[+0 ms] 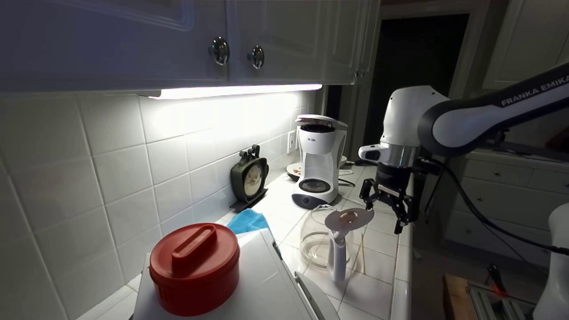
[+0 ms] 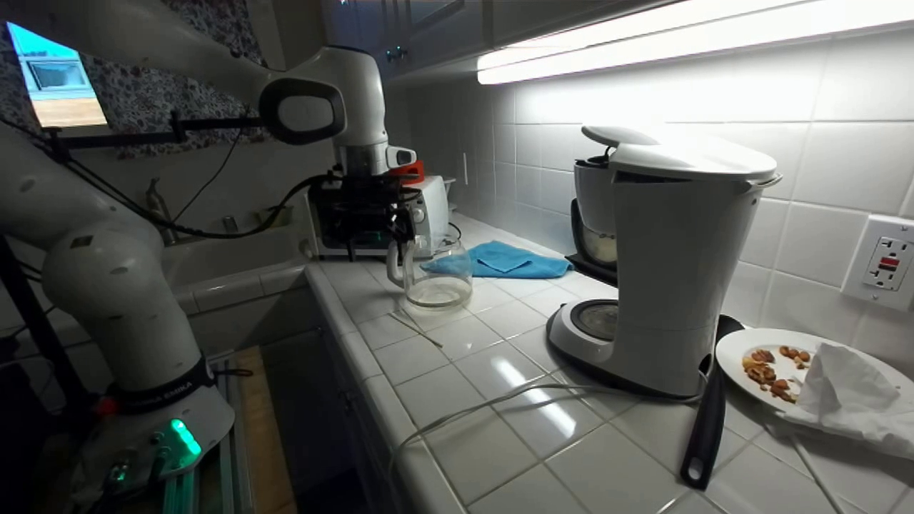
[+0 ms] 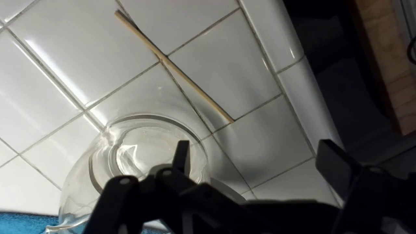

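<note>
Pincer (image 1: 383, 218) spread wide, nothing held — I hang near the glass carafe (image 1: 317, 242) standing on the tiled counter (image 1: 369, 289). Best grip, I judge: straddle its white handle (image 1: 337, 262) squarely, close slowly — knocks could topple it.

- The wall (image 1: 120, 178) is covered with white tiles and carries an outlet (image 2: 887, 258).
- Under the upper cabinets (image 1: 284, 40), a long lamp (image 1: 240, 90) gives strong white light.
- The counter (image 2: 493, 457) has white tiles too.
- Farther away, the drawers (image 1: 520, 204) are dim and the doorway (image 1: 413, 62) is almost black.
- Between flowered curtains (image 2: 128, 89), the window (image 2: 63, 75) is bright and partly blue.
</note>
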